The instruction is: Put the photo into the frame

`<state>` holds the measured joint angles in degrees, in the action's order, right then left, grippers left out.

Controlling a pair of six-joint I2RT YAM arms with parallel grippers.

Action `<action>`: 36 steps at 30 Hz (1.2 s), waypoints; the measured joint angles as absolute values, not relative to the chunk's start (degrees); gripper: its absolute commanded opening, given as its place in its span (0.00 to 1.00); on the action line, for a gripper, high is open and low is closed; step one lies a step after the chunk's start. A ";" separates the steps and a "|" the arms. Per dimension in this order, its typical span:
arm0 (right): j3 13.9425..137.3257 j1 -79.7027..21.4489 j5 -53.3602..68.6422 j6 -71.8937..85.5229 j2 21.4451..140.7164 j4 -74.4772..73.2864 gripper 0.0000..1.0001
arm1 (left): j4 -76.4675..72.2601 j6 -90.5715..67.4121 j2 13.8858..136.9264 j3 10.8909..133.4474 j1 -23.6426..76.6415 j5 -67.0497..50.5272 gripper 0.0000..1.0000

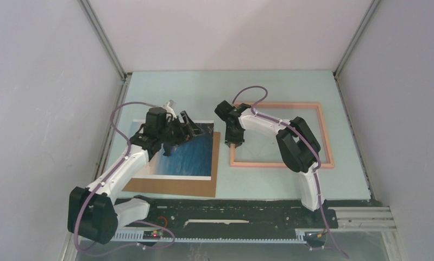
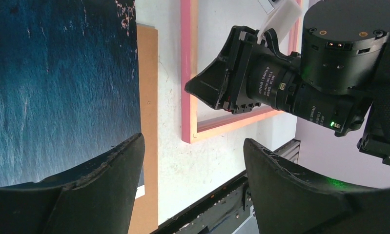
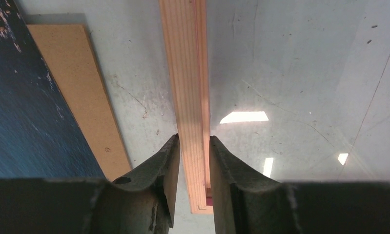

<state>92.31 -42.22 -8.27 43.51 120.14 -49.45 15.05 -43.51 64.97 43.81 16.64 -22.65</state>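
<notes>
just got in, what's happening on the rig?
The right pincer is closing on the left rail of the frame, near its front corner. The left pincer hovers open over the right edge of the photo, holding nothing. The photo lies on a brown cardboard sheet beside the frame, not yet inside it.

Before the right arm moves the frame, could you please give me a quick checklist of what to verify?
1. The right gripper straddles the frame rail nearest the photo: ok.
2. Its grip on that rail is firm: cannot tell.
3. The left gripper is open, holding nothing: ok.
4. The photo lies on the cardboard sheet, apart from the frame: ok.
5. The photo sits inside the frame: not ok.
</notes>
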 measured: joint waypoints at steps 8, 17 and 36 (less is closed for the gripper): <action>92.58 -42.57 -8.38 43.88 120.27 -49.43 0.25 | 13.80 -43.70 67.33 43.81 16.53 -23.42 0.79; 93.21 -42.54 -8.43 43.38 120.66 -49.65 0.06 | 11.25 -45.98 73.25 43.92 16.01 -25.71 0.80; 89.89 -40.84 -4.40 40.21 108.60 -47.86 0.00 | -16.43 -63.81 105.73 56.82 17.30 -38.63 0.80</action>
